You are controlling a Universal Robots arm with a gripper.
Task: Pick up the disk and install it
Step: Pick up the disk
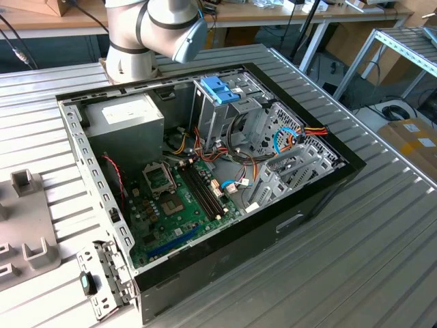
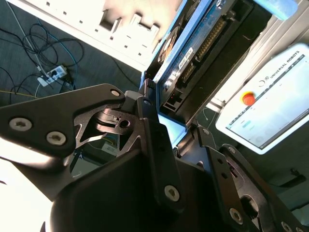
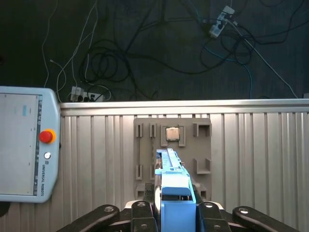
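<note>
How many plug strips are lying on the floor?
2 in the first wrist view: one strip close beside the table, the other farther out on the floor. More may be hidden under the table.

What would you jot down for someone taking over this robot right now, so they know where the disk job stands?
Gripper: shut on the disk, gripped edge-on in the first wrist view.
Disk: in the air, with the grey fixture plate behind it in that view; not in the computer case.
Done: pickup.
Left: the install.
</note>
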